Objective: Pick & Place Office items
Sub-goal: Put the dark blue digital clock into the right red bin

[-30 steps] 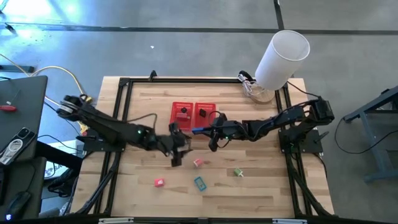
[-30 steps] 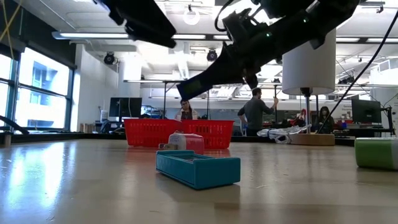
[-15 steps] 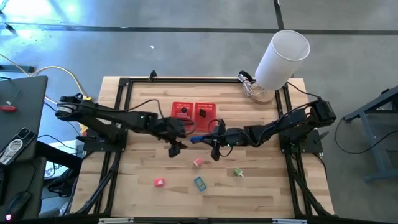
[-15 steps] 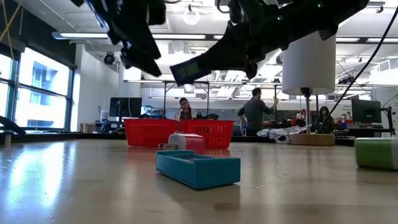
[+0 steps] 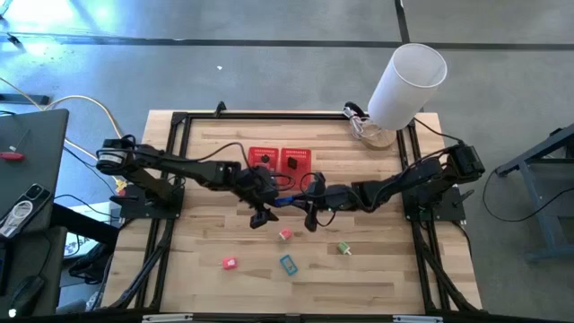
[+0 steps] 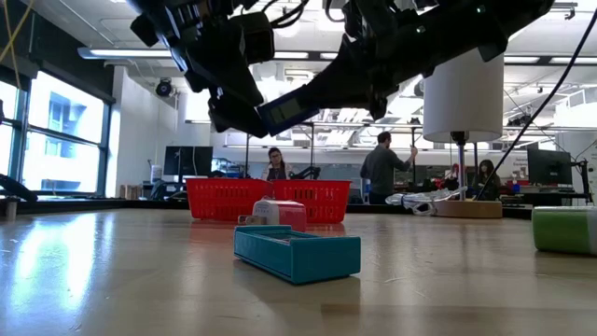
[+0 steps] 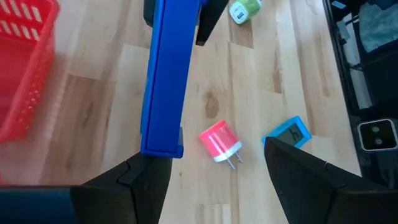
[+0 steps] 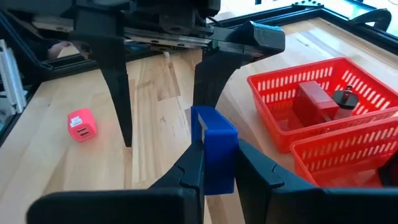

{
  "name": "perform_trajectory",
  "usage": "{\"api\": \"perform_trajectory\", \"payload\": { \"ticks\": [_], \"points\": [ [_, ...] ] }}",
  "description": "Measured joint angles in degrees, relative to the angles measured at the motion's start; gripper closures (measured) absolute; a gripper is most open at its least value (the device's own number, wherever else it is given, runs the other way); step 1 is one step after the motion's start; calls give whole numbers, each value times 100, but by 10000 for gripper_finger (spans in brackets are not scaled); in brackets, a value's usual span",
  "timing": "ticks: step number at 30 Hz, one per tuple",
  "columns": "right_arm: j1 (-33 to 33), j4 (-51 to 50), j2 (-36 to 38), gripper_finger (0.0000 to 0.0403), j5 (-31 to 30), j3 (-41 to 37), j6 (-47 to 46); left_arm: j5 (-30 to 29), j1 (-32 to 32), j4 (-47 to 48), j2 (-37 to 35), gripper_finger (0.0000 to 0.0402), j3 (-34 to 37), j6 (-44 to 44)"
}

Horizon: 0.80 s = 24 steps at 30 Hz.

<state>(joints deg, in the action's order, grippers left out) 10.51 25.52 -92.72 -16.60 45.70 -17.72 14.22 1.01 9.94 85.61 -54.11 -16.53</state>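
Note:
A long dark blue item (image 5: 283,201) hangs over the middle of the table, with my right gripper (image 5: 303,203) shut on it. My left gripper (image 5: 260,215) faces it from the left, open. The item's free end (image 7: 161,140) lies between the open fingers, close beside one finger (image 7: 140,177). On the wood below rest a pale pink plug (image 7: 217,142), a teal item (image 7: 287,132), a green item (image 5: 343,248) and a red-pink item (image 5: 229,263). A black item (image 8: 345,96) lies in the red basket (image 5: 280,162). My right gripper pinches the blue item's right-hand end (image 8: 214,163) between its two fingers. The fingers come from the table's right, slanting a little down, and lie along the item. The item sticks out toward the left, lifted clear of the table. My left gripper: I cannot tell whether its finger touches the free end.
The red two-compartment basket stands just beyond the grippers toward the far edge, with a red block (image 8: 314,99) in it. A big white cylinder (image 5: 408,82) stands at the far right corner. A black frame (image 5: 184,144) borders the tabletop.
My left gripper has moved down, rolling its wrist, and now brackets the blue item's free end. My right gripper carried the blue item a little toward the near edge, then kept still.

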Motion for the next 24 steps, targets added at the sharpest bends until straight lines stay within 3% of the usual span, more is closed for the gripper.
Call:
{"api": "perform_trajectory", "payload": {
  "ticks": [12,19,24],
  "points": [
    [-5,23,-3,353,119,-1,-42,-7,-135,-31,26,156,0,27],
    [3,36,-7,353,424,10,-153,-298,-143,128,22,156,-2,44],
    [5,-64,-7,353,283,10,-106,-252,-143,-2,22,156,-2,39]
  ]
}}
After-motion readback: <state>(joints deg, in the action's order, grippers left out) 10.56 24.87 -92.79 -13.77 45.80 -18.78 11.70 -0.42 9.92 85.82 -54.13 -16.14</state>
